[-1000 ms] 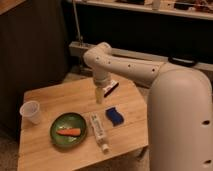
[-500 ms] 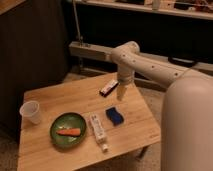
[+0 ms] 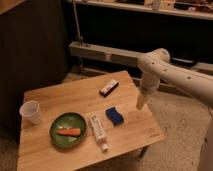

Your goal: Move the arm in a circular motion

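Over the right edge of the wooden table (image 3: 60, 100), in your one camera view, you've got the arm (image 3: 175, 75) reaching in from the right side, elbow bent at the top, forearm hanging straight down. Its gripper (image 3: 141, 101) hangs at the narrow pale tip, just off the table's right rim and above it, touching nothing. Whether that pincer is parted or closed, you can't tell from here.

Handling-wise, your task thing is the arm itself, so there's nothing to take hold of. It looks like thick, rigid tubing with rounded joints, stiff and probably heavy, so expect a sweep to carry momentum. Keep the circle high, because the tabletop is busy.

Count it off: one arm, one gripper, one table. On the wood, one clear plastic cup (image 3: 31, 111) at the left, one green plate (image 3: 67, 129) carrying one orange carrot (image 3: 68, 132), one white tube (image 3: 97, 130) lying beside the plate, one blue sponge (image 3: 115, 116) near the middle, and one dark bar-shaped packet (image 3: 108, 88) toward the far edge. The sponge sits nearest the tip.
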You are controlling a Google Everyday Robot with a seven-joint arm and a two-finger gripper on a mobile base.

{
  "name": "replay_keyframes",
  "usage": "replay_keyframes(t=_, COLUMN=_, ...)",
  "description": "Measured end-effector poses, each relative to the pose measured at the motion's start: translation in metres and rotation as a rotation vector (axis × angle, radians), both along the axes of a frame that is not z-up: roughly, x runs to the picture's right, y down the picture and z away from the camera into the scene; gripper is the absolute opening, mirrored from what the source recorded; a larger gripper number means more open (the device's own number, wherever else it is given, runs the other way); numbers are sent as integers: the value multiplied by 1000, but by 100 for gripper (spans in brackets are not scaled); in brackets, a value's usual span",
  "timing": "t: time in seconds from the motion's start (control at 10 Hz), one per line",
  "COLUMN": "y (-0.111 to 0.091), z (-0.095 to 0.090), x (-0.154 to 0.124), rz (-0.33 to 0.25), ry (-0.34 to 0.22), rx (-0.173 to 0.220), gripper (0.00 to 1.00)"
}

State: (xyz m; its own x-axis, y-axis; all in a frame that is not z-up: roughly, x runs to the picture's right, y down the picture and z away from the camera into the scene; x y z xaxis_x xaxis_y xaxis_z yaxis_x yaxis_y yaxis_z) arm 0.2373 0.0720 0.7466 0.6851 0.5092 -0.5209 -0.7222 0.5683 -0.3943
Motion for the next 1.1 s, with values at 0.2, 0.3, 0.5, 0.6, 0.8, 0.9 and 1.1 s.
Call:
replay_keyframes(t=0.2, y=36, z=-29, x=-2, rz=19, ry=21, rx=-21, gripper=80)
replay_keyframes(t=0.3, y=58, z=-44, x=-10, rz=21, ry=27, rx=-38, gripper=80)
replay_keyframes(t=0.5, y=89, z=-65, x=-35, rz=14, ry=21, rx=-55, gripper=80)
replay_keyframes(t=0.6, y=106, z=-78, x=-51, rz=10, ry=12, rx=-66, gripper=80)
replay_keyframes(t=0.8, y=133, z=-103, x=-88, rz=-7, ry=-33, rx=-86, gripper=80)
replay_keyframes(t=0.9, y=141, z=-113, x=-109, rz=-24, ry=-73, rx=-95, gripper=80)
replay_keyframes(t=1.1, y=139, z=-114, x=-155, rz=-65, ry=-218, rx=-92, gripper=80)
